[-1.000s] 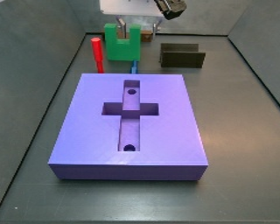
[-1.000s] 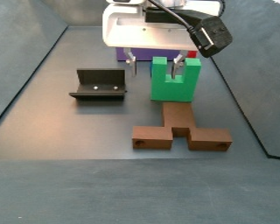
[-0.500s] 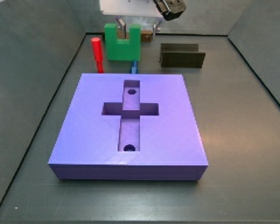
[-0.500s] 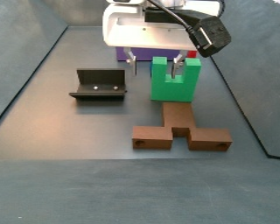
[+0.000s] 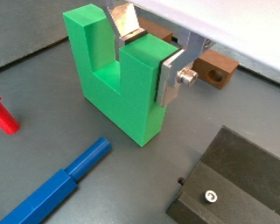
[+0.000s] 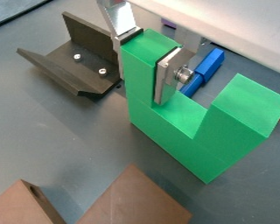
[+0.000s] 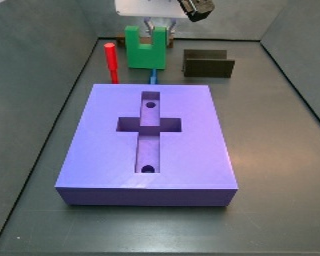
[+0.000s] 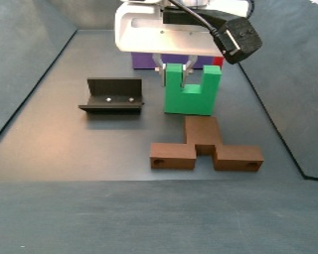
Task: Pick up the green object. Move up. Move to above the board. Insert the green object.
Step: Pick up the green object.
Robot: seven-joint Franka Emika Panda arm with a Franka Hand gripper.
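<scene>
In both wrist views the gripper (image 5: 150, 58) has its two silver fingers (image 6: 167, 77) clamped on one prong of the green object (image 5: 122, 80), one plate pressed on the prong's outer face and the other set down in the square notch, so the jaws are closed on that prong. The green object stands upright with its prongs pointing up, its second prong free just beside the fingers. Close below the fingers in a wrist view lies a blue peg (image 5: 63, 185) on the grey floor, with a thin red peg (image 5: 1, 114) a little further off, and the dark fixture (image 5: 237, 182) well apart on the other side. Beyond the fingers a brown block (image 5: 213, 68) shows partly behind the green object. In a side view the gripper (image 7: 153, 32) and the green object (image 7: 144, 48) sit at the far end of the floor, behind the board (image 7: 152, 140), whose cross-shaped recess and two round holes are uncovered; the red peg (image 7: 109, 61) stands just beside the green piece.
</scene>
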